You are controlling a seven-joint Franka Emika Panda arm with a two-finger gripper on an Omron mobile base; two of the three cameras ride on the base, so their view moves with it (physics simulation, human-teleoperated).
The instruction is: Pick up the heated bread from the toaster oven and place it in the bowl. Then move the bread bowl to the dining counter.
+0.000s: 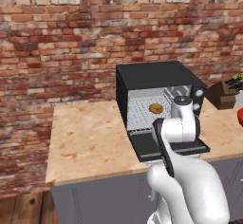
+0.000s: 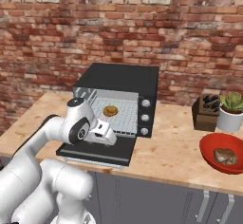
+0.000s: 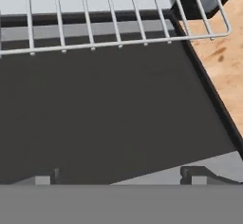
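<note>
Golden-brown bread point(image 2: 110, 110) sits on rack beyond open gripper point(image 3: 124, 176).

a light speckled wood-tone worktop point(image 2: 171, 154) on a grey base runs along the brick wall. on it stands the black toaster oven point(image 2: 124, 83), its drop-down door lying open and flat toward the front edge. to the oven's right, near the wall, sit a dark knife block point(image 2: 205, 111) and, touching or just beside it, a small potted plant point(image 2: 231, 110). nearer the front edge lies the red bowl point(image 2: 211, 147). left of the oven the worktop is bare wood.
</note>
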